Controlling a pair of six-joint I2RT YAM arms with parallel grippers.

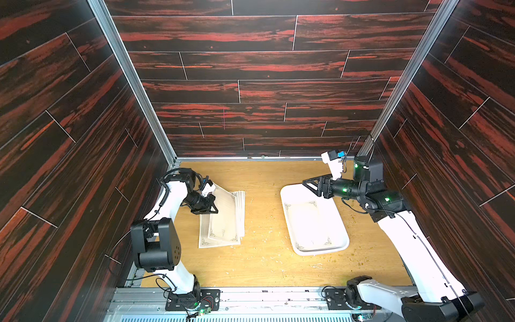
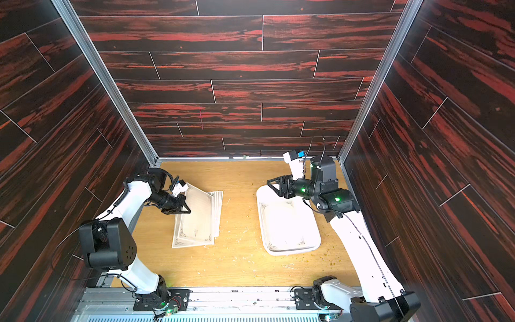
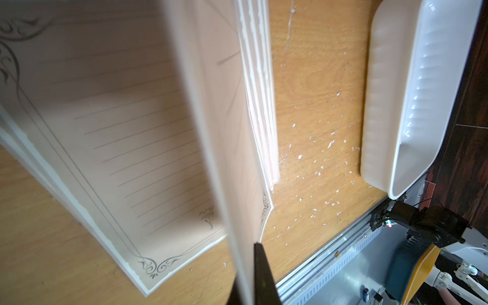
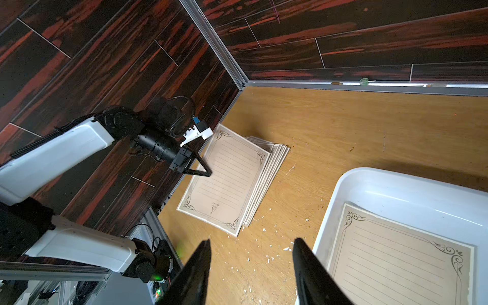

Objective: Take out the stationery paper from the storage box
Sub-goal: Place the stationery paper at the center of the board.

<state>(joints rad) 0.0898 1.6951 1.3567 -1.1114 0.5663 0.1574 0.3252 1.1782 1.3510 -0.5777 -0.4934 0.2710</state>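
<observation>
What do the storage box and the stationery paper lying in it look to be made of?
The storage box looks like moulded white plastic with a glossy finish: bright light streaks run along its rounded walls. The stationery paper inside it looks like thin, matte cream paper with printed ruled lines and dark corner flourishes. Being so thin, it probably flexes easily.
</observation>
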